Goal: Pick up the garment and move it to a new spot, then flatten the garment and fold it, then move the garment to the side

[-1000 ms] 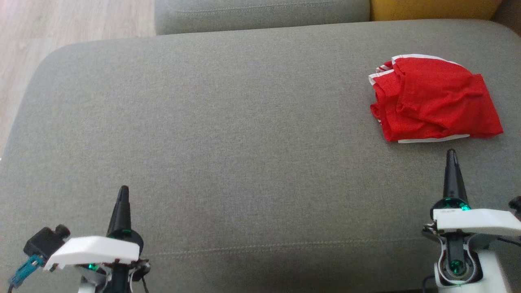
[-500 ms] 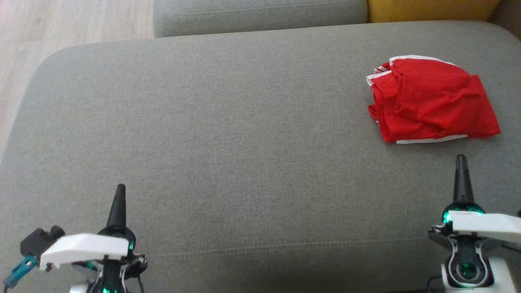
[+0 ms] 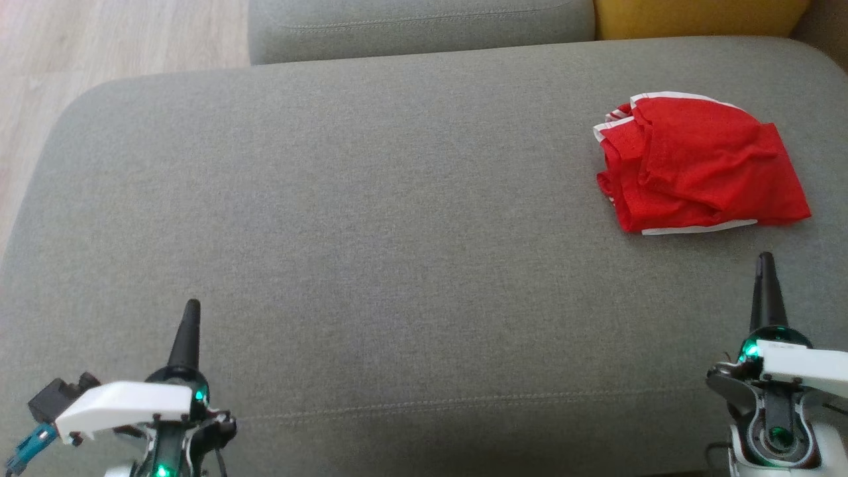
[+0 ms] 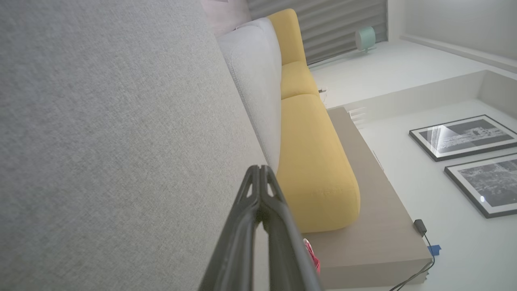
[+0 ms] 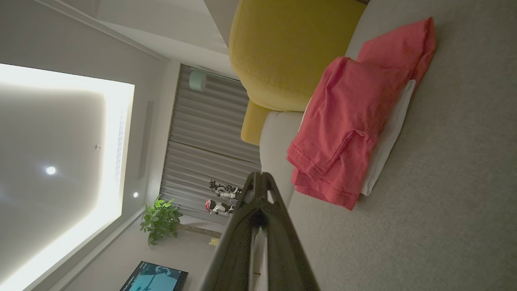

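Observation:
The garment (image 3: 699,162) is red with white trim and lies folded in a compact bundle at the far right of the grey sofa cushion (image 3: 371,218). The right wrist view has the garment (image 5: 355,121) ahead of the fingers, its layers stacked. My right gripper (image 3: 766,260) hovers a short way in front of the bundle, shut and empty, apart from the cloth. At the lower left my left gripper (image 3: 191,306) is also shut with nothing in it, far from the garment. In both wrist views the fingertips (image 4: 260,171) (image 5: 260,178) meet.
A second grey cushion (image 3: 417,23) and a yellow cushion (image 3: 695,16) lie beyond the far edge. Wooden floor (image 3: 79,46) shows at the upper left. Wide bare cushion stretches between the two grippers.
Both grippers have barely shifted, the right one drifting right, away from the garment. The garment lies as before; the head view shifted slightly.

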